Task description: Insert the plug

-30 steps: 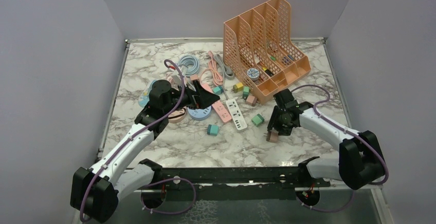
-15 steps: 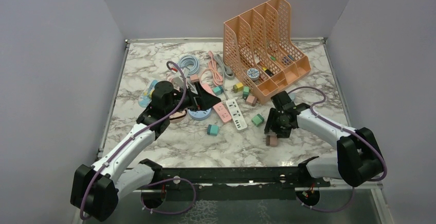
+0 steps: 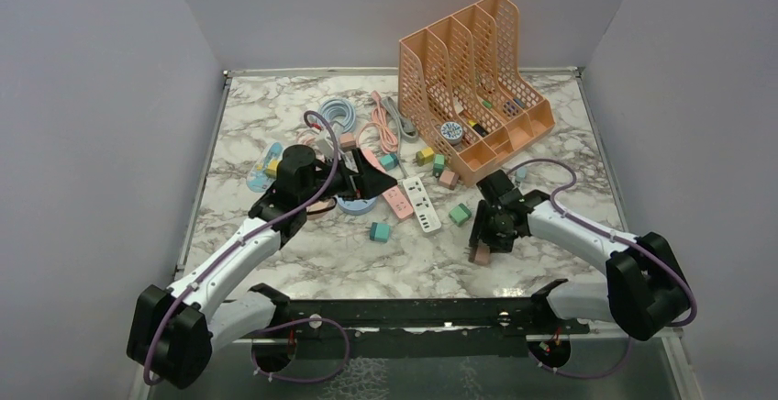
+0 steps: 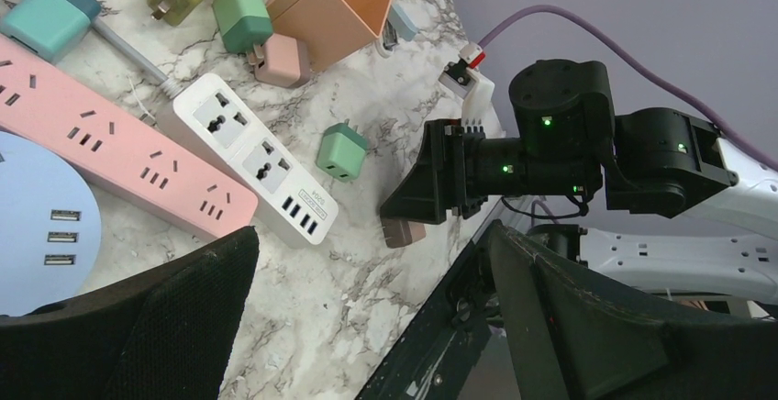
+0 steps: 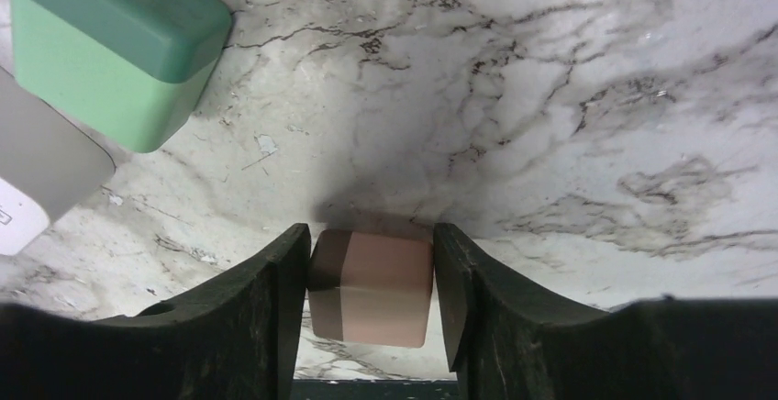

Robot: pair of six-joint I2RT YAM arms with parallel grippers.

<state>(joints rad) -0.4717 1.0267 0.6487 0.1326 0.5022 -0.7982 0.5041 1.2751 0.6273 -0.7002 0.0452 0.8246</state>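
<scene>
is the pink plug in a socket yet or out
Out. The pink plug sits gripped in the right pincer at the marble table, apart from the white power strip.

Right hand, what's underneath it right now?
A pink-brown plug sits on the marble table between the fingers of the right hand. Its prongs stick out to the left, and whether the fingers actually pinch it can't be told.

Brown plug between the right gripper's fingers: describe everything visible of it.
The brown plug is a small rounded cube of matte plastic, darker brown on one side, pinkish elsewhere. Its prongs show at the darker side. It sits between the right gripper's fingers, both against its sides, over the marble table; whether it rests there is unclear.
</scene>
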